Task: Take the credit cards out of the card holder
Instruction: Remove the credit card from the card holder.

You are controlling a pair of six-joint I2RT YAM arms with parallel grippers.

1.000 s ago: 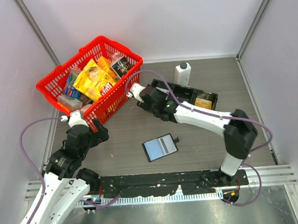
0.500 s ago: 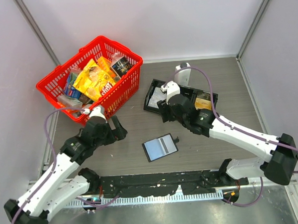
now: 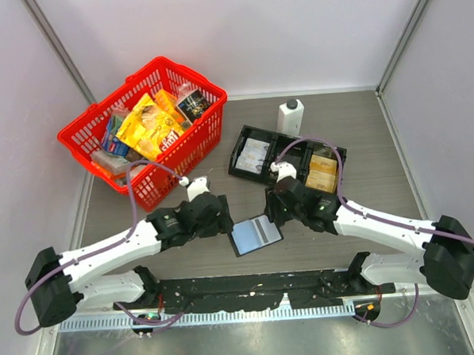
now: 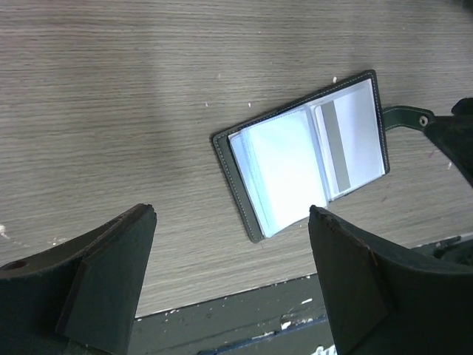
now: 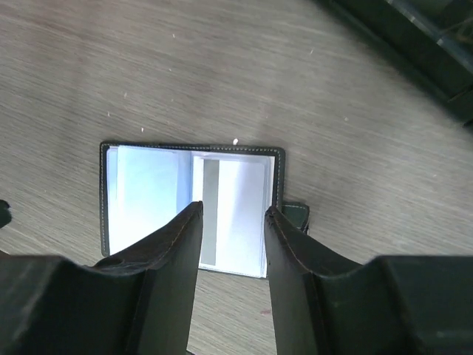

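The card holder [image 3: 255, 234] lies open and flat on the table, with its snap tab [image 5: 295, 216] to the right. In the left wrist view the card holder [image 4: 307, 151] shows a light blue card [image 4: 281, 170] and a pale card with a grey stripe [image 4: 347, 137] in its pockets. My left gripper [image 4: 230, 213] is open wide and empty, just left of the holder and above the table. My right gripper [image 5: 233, 210] is open with a narrower gap, empty, hovering over the holder's striped card [image 5: 236, 200], beside the blue card [image 5: 144, 192].
A red basket [image 3: 143, 135] full of packets stands at the back left. A long black tray [image 3: 237, 155] holding golden-yellow items [image 3: 322, 171] lies behind the holder, with a white bottle [image 3: 290, 115] behind it. A black rail [image 3: 251, 288] runs along the near edge.
Both arms have moved in to the card holder: the left from beside the basket, the right from the basket and tray area. The holder has not moved.
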